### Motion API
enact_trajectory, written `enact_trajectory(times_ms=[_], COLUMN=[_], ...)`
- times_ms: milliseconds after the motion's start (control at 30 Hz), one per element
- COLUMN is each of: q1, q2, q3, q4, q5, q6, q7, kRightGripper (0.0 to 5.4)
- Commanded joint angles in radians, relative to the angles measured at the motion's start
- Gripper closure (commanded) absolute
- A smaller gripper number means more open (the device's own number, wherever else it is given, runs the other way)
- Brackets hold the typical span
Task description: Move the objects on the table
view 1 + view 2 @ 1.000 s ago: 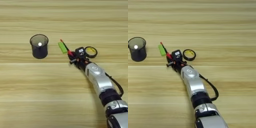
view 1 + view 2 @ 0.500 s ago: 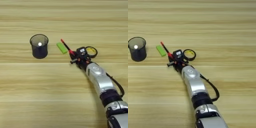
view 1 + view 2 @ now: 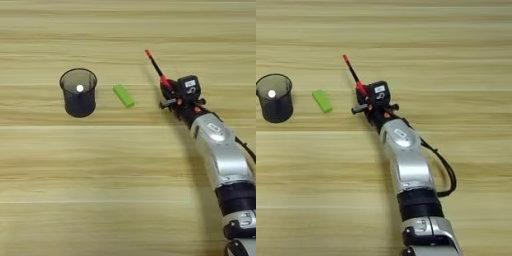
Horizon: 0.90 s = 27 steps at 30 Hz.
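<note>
A slim red-and-black pen (image 3: pixel 154 64) sticks out up and to the left from my right gripper (image 3: pixel 168 94), which is shut on its lower end. The pen's red tip points toward the far side of the table (image 3: pixel 128 190). In the right eye view the same pen (image 3: pixel 351 69) rises from the gripper (image 3: pixel 364 98). Left of the gripper, and apart from it, a bright green block (image 3: pixel 123 95) lies flat on the wood. My silver forearm (image 3: pixel 220 150) runs in from the bottom right corner.
A black mesh cup (image 3: pixel 78 92) stands upright left of the green block, with a small white thing inside it. A black cable (image 3: pixel 441 165) loops along the forearm.
The gripper has taken hold of the pen and carried it right and away from the green block. The pen now points further toward the far side. The block has turned slightly; the cup has not moved.
</note>
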Motion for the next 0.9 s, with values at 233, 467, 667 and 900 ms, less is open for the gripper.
enact_trajectory(times_ms=[233, 467, 667, 900], q1=[-0.024, -0.037, -0.048, -0.070], q2=[-0.122, -0.126, -0.126, -0.126], q3=[-0.138, -0.158, -0.143, -0.126], q4=[-0.028, 0.070, 0.178, 0.264], q5=[0.030, 0.026, 0.016, 0.012], q6=[0.008, -0.002, 0.003, -0.013], q7=[-0.058, -0.078, -0.080, -0.077], kRightGripper=[4.64, 4.64, 4.64, 4.64])
